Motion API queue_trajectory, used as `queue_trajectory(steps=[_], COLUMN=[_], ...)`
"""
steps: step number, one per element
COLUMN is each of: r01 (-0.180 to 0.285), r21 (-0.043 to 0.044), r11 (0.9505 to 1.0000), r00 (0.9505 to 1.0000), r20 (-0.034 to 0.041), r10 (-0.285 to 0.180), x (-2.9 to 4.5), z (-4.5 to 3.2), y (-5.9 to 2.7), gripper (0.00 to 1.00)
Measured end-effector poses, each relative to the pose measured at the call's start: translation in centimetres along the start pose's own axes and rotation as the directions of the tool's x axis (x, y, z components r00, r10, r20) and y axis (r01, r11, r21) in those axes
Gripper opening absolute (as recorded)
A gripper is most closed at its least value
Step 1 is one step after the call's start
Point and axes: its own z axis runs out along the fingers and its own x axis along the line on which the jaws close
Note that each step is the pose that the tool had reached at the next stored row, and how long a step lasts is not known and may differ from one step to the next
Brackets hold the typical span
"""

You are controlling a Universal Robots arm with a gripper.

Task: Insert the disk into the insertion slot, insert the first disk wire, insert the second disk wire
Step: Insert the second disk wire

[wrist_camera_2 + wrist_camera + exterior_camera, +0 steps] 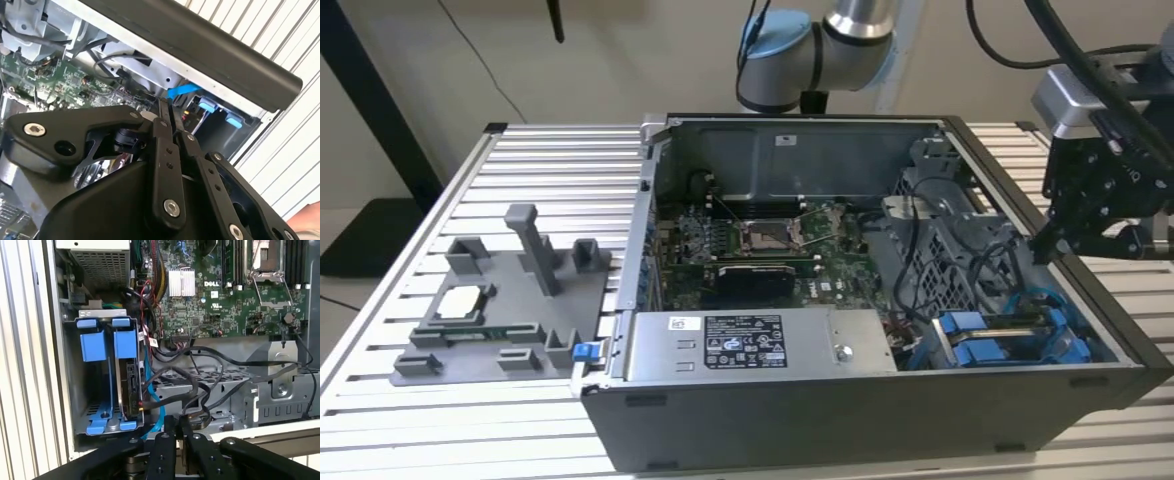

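The disk (131, 390) stands on edge in its blue carrier inside the insertion slot (75, 390), next to a second blue carrier (93, 345). In the exterior view the disk (994, 325) sits low in the slot (1087, 350) at the case's near right corner. A blue wire (154, 407) and black wires (200, 390) run from the board towards the disk's end. My gripper (179, 427) hangs with its tips just inside the case wall beside the slot, fingers (160, 135) pressed together, shut. A black wire loop lies right at the tips. In the exterior view the gripper (1047, 250) is above the case's right wall.
The open computer case (854, 420) lies on a slatted metal table (454, 430). A grey power-supply box (747, 345) fills its front and the motherboard (761, 245) its middle. A grey fixture plate (494, 300) with parts sits at the exterior view's left.
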Motion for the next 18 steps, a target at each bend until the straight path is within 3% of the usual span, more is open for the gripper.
queue_trajectory(steps=[6, 13, 18], r01=[-0.006, -0.007, -0.008], r21=[-0.0001, 0.0003, 0.0004], r11=[1.0, 1.0, 1.0], r00=[0.9999, 0.9999, 0.9999], r20=[0.0119, 0.0114, 0.0114], r10=[0.006, 0.007, 0.008], x=[0.05, 0.47, 1.53], z=[-0.45, -0.53, -0.38], y=[1.49, 2.79, 3.24], gripper=[0.0, 0.0, 0.0])
